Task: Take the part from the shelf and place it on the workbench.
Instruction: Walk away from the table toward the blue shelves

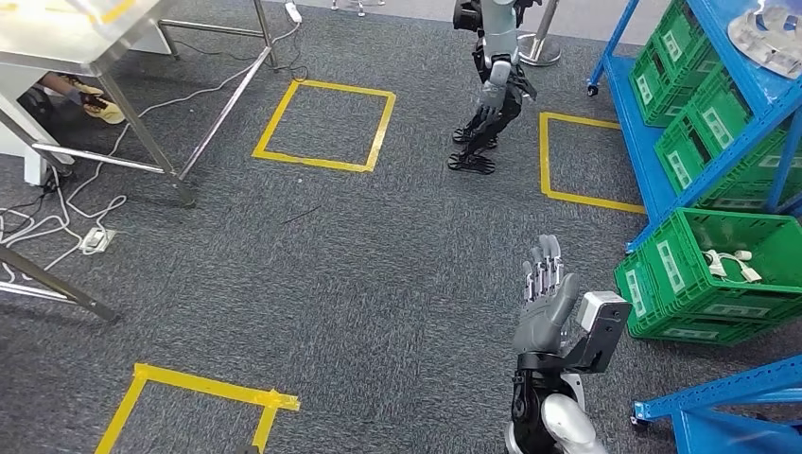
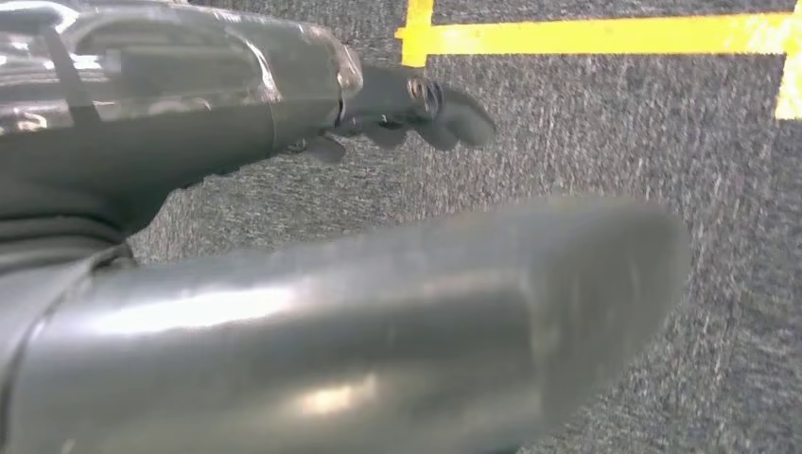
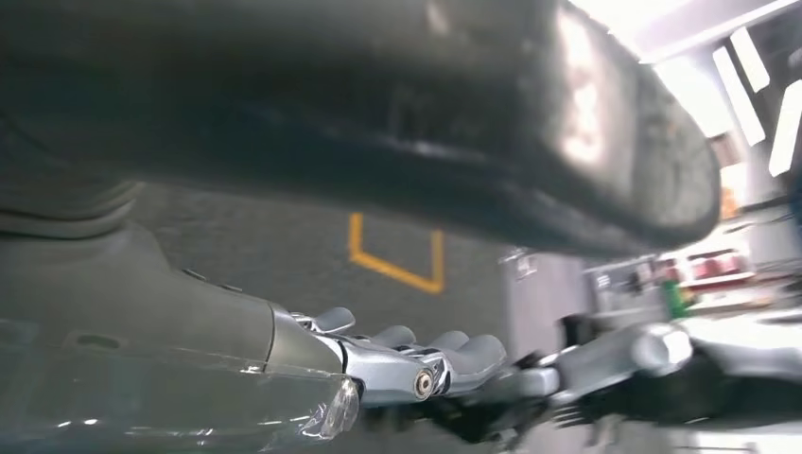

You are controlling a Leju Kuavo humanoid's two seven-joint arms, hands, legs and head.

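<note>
Part (image 1: pixel 768 36), pale grey w/ holes, sits on top level of the blue shelf (image 1: pixel 662 156), upper right for you. Right hand (image 1: pixel 547 301) raised over carpet near green crates (image 1: pixel 728 274), fingers straight, holding nothing. Left hand (image 2: pixel 416 109): fingers straight over carpet, nothing in them.

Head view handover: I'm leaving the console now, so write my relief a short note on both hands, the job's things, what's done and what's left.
Right hand: raised over the carpet, fingers straight and apart, holding nothing.
Left hand: hangs over the carpet near yellow tape, holding nothing.
Blue shelf stands to the right with green crates; a grey part lies on its top level.
Metal table is at far left.
Done: nothing picked yet.
Left: take the part, carry it to the workbench.
</note>
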